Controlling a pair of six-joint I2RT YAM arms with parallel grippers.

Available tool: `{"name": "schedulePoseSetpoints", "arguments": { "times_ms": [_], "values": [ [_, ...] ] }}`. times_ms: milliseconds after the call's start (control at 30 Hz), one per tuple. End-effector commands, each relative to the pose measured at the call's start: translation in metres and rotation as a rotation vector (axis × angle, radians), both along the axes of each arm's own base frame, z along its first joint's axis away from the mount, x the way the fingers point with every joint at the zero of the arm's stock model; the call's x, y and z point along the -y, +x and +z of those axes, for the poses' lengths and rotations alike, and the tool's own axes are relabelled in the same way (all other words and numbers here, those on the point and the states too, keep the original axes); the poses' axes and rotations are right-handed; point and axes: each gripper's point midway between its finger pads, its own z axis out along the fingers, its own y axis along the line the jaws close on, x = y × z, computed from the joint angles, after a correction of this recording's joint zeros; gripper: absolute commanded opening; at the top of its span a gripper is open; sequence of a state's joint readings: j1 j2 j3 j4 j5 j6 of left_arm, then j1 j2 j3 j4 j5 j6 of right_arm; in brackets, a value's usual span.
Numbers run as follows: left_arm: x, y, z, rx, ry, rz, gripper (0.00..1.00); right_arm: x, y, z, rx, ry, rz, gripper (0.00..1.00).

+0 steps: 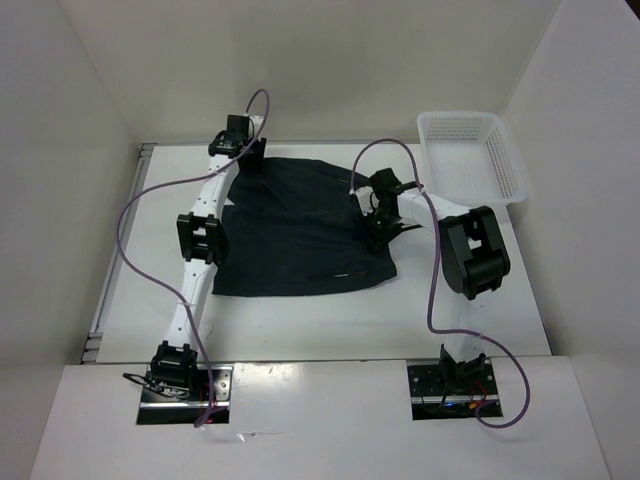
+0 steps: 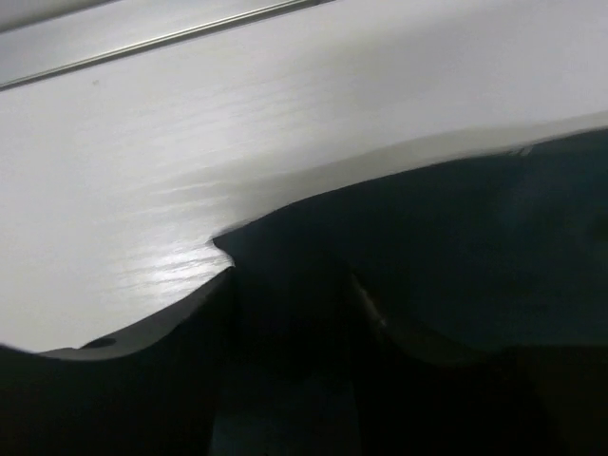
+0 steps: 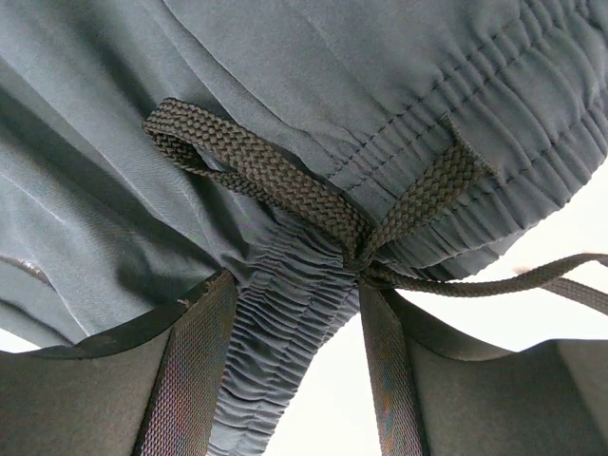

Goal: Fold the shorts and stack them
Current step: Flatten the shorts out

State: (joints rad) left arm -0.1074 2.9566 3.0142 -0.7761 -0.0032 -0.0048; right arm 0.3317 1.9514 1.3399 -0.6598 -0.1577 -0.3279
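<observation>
Right wrist: right jaws part open around the shorts' waistband at three o'clock; left jaws' state unclear; best lift both edges evenly.

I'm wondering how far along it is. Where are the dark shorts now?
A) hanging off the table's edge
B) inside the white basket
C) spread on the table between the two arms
C: the shorts lie spread on the table, and the white basket at the far right corner has nothing dark in it.

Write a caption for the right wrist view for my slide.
Right pincer part open around the shorts' gathered waistband, beside the knotted drawstring.
</observation>
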Motion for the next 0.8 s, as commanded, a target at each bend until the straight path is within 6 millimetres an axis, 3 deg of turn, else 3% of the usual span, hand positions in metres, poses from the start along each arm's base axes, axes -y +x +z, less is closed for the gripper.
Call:
{"name": "schedulePoseSetpoints", "arguments": {
  "times_ms": [0, 33, 100, 133, 167, 267, 367, 400, 500, 633, 733, 767],
  "values": [
    [0.013, -0.021, -0.042, -0.119, -0.011, -0.042, 0.52, 0.013, -0.006, 0.003, 0.011, -0.074, 0.017, 0.59],
    [0.020, -0.023, -0.048, -0.128, -0.009, -0.053, 0.40, 0.013, -0.002, 0.010, 0.040, -0.074, 0.013, 0.59],
    [0.027, -0.022, -0.040, -0.115, -0.010, -0.063, 0.23, 0.012, 0.007, 0.022, 0.082, -0.073, 0.007, 0.59],
    [0.027, -0.021, -0.040, -0.107, -0.011, -0.064, 0.07, 0.012, 0.008, 0.030, 0.101, -0.067, 0.006, 0.59],
    [0.028, -0.018, -0.037, -0.092, -0.013, -0.064, 0.00, 0.011, 0.011, 0.035, 0.123, -0.062, 0.014, 0.59],
    [0.030, 0.004, 0.015, 0.058, 0.001, -0.044, 0.00, 0.009, 0.013, 0.053, 0.173, -0.057, 0.026, 0.59],
    [0.026, 0.023, 0.070, 0.213, 0.029, 0.009, 0.00, 0.012, 0.005, 0.049, 0.167, -0.063, 0.035, 0.60],
    [0.019, 0.032, 0.101, 0.301, 0.044, 0.051, 0.00, 0.009, 0.004, 0.052, 0.175, -0.059, 0.044, 0.60],
    [0.017, 0.041, 0.137, 0.406, 0.053, 0.093, 0.00, 0.008, 0.000, 0.049, 0.169, -0.048, 0.049, 0.60],
    [0.009, 0.051, 0.130, 0.444, 0.077, 0.145, 0.00, 0.008, 0.002, 0.046, 0.175, -0.053, 0.069, 0.60],
    [0.000, 0.059, 0.103, 0.448, 0.109, 0.196, 0.23, 0.005, 0.008, 0.052, 0.210, -0.042, 0.067, 0.60],
    [-0.002, 0.061, 0.098, 0.450, 0.115, 0.207, 0.53, 0.005, 0.008, 0.053, 0.210, -0.042, 0.067, 0.61]
  ]
}}
